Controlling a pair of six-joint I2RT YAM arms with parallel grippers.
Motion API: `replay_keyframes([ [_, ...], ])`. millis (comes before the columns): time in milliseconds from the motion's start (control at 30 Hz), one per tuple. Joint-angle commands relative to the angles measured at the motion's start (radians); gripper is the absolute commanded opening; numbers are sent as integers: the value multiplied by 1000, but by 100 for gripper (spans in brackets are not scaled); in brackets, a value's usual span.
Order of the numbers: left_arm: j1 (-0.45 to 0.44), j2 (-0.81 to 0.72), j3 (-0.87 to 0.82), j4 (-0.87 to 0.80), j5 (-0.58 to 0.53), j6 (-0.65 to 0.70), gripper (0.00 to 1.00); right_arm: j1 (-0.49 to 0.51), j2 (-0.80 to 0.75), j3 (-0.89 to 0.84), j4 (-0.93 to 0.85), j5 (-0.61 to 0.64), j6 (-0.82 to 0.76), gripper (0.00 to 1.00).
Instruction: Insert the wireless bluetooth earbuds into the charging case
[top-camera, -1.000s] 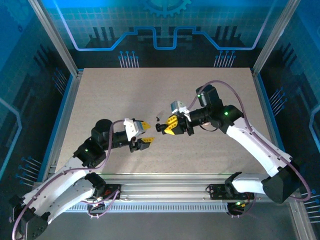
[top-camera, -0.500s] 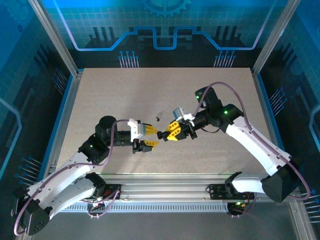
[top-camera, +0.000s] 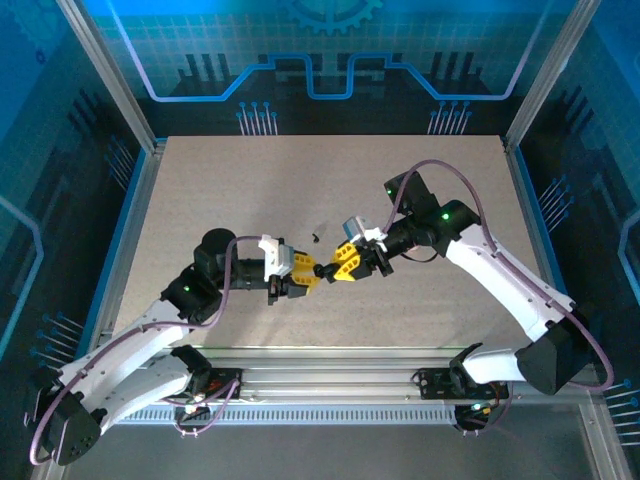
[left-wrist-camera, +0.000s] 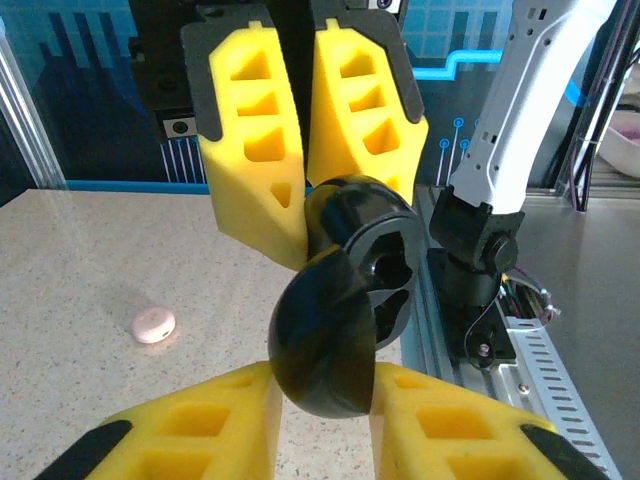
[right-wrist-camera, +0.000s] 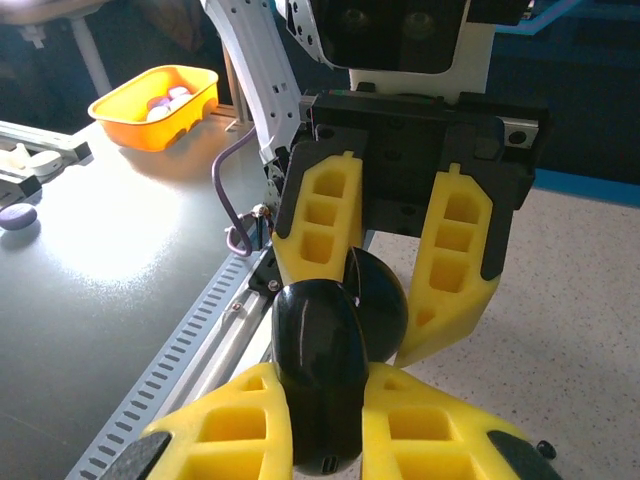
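A black charging case (top-camera: 322, 268) hangs open above the middle of the table, held between both grippers. My right gripper (right-wrist-camera: 325, 400) is shut on one glossy half (right-wrist-camera: 318, 370). In the left wrist view that half shows its moulded cavities (left-wrist-camera: 385, 265). My left gripper (left-wrist-camera: 322, 385) has its yellow pads against both sides of the other half, the domed lid (left-wrist-camera: 325, 345). From above, the left gripper (top-camera: 306, 271) and the right gripper (top-camera: 338, 262) meet tip to tip. A tiny black earbud (top-camera: 316, 237) lies on the table just behind them. A small pale pink rounded piece (left-wrist-camera: 153, 324) rests on the table too.
The slotted aluminium rail (top-camera: 320, 362) runs along the table's near edge under both arms. Beyond the table, an orange bowl (right-wrist-camera: 155, 105) with small round things stands on a grey bench. Frame posts (top-camera: 105, 75) rise at the back corners.
The left gripper has moved right to meet the right gripper and has closed onto the case's lid. The right gripper has shifted slightly toward the near edge with the case.
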Motion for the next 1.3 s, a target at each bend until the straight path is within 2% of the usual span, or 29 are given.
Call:
replay_keyframes([
  [0, -7, -3, 42, 22, 35, 15, 25, -11, 22, 37, -22, -2, -36, 9],
  [67, -8, -1, 45, 21, 33, 15, 25, -12, 28, 40, -26, -3, -40, 9],
  [133, -8, 2, 45, 27, 31, 15, 31, -12, 31, 41, -28, -4, -42, 9],
  [200, -8, 8, 46, 34, 24, 14, 33, -12, 33, 42, -26, -4, -44, 9],
  [467, -8, 33, 63, 31, 10, 20, 20, -14, 43, 48, -26, 4, -55, 8],
  [800, -8, 31, 77, -1, -4, 43, 15, -41, 54, 65, -26, 8, -58, 9],
  [900, -7, 30, 86, -19, -26, 47, 15, -45, 56, 65, -14, 21, -40, 16],
  [1000, -8, 34, 112, -99, -102, 70, 14, -48, 51, 69, -6, 71, -8, 29],
  [1100, -7, 50, 166, -259, -185, 133, 14, -50, 24, 62, 0, 171, 14, 39],
  [1267, -8, 114, 284, -558, -293, 267, 15, -46, -37, 43, -7, 353, -27, 46],
])
